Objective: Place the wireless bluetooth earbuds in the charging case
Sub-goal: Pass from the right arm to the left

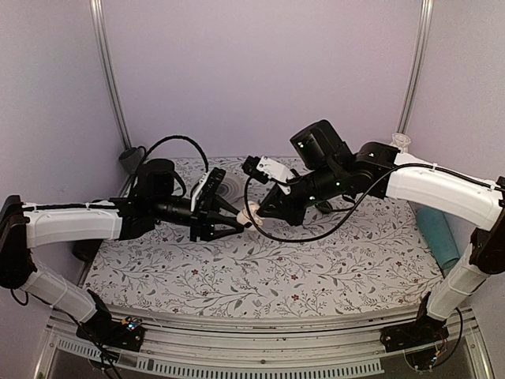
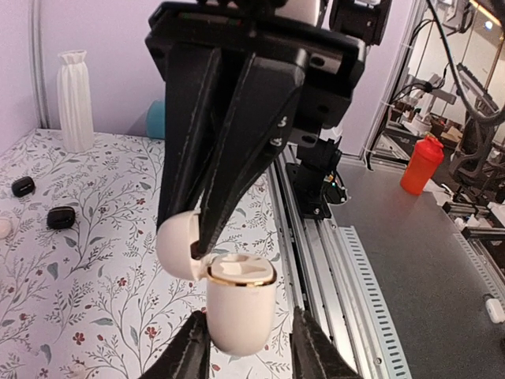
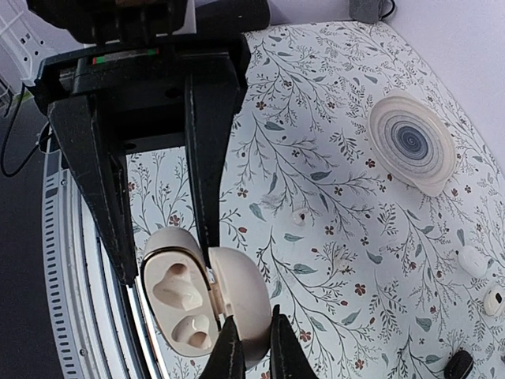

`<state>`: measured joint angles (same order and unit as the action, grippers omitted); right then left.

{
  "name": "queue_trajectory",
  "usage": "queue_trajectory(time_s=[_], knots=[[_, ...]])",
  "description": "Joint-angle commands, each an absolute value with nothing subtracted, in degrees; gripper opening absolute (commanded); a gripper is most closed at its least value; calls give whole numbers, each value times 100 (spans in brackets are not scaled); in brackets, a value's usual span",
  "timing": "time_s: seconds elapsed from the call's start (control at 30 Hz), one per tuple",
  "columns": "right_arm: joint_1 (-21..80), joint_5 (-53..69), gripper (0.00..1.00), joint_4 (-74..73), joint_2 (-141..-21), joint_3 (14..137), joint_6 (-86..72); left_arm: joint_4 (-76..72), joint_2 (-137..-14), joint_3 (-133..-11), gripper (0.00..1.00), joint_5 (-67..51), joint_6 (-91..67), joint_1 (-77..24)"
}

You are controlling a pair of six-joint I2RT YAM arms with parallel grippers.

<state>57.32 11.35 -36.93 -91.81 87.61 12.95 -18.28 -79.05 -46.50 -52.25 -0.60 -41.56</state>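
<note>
The charging case (image 1: 252, 212) is held in the air between both arms, lid swung open. In the right wrist view its body (image 3: 177, 304) shows two wells with nothing in them. My right gripper (image 3: 254, 347) is shut on the lid (image 3: 248, 292), pinching its rim. My left gripper (image 2: 248, 335) straddles the case body (image 2: 241, 312). Its left finger touches the body, and a narrow gap shows at the right finger. Two white earbuds (image 3: 473, 260) (image 3: 495, 301) lie on the cloth, far from both grippers.
Two small black rounded pieces (image 2: 23, 186) (image 2: 61, 217) lie on the floral cloth, and a white ribbed vase (image 2: 75, 99) stands behind them. A ringed disc (image 3: 410, 142) lies on the cloth. A teal roll (image 1: 438, 237) is at the right edge.
</note>
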Motion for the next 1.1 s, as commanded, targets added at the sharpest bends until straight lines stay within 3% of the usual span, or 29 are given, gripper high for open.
queue_trajectory(time_s=[0.0, 0.4, 0.57, 0.87, 1.07], knots=[[5815, 982, 3, -3690, -9245, 8956, 1327, -1718, -8004, -4778, 35, -5247, -50, -4256], [5880, 870, 3, -3733, -9311, 8982, 1354, -1741, -8059, -4847, 30, -5268, -168, -4378], [5888, 789, 3, -3733, -9299, 8982, 1345, -1683, -8090, -4843, 38, -5170, -198, -4377], [5948, 605, 3, -3710, -9303, 8991, 1345, -1685, -8179, -4915, 33, -5107, -302, -4384], [6019, 344, 3, -3654, -9275, 8991, 1354, -1739, -8215, -4896, 39, -5037, -428, -4372]])
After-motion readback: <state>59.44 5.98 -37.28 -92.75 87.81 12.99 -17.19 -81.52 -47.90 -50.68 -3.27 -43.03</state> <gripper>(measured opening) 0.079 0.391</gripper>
